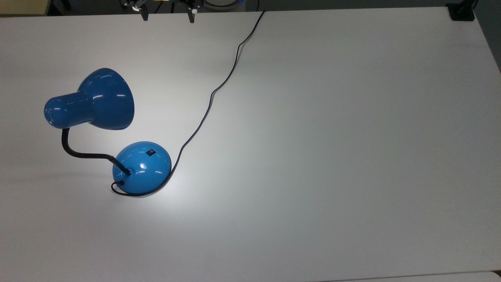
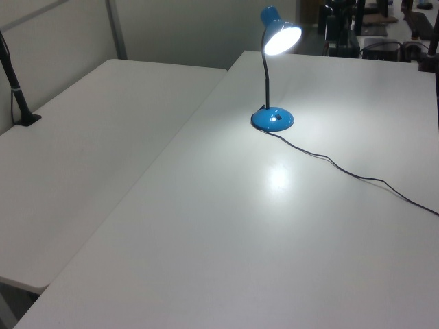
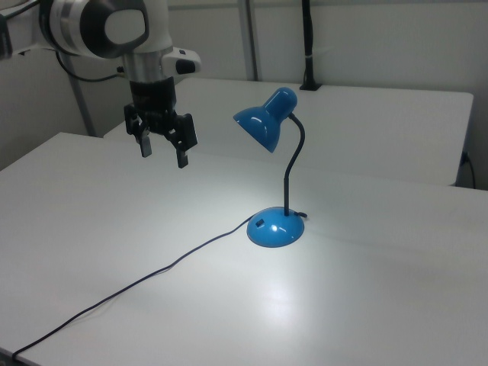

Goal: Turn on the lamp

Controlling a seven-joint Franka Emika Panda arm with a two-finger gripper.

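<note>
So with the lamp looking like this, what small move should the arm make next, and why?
Probably none toward the switch: just hold clear or finish backing off. The lamp is already lit, its shade glowing in the left view and a bright patch on the table near the base. The gripper hangs open, above the table and apart from the lamp.

You see a white table [image 1: 332,156] carrying the lit blue lamp [image 1: 141,167] near the top view's left, its black cord [image 1: 211,98] trailing across the surface.
</note>
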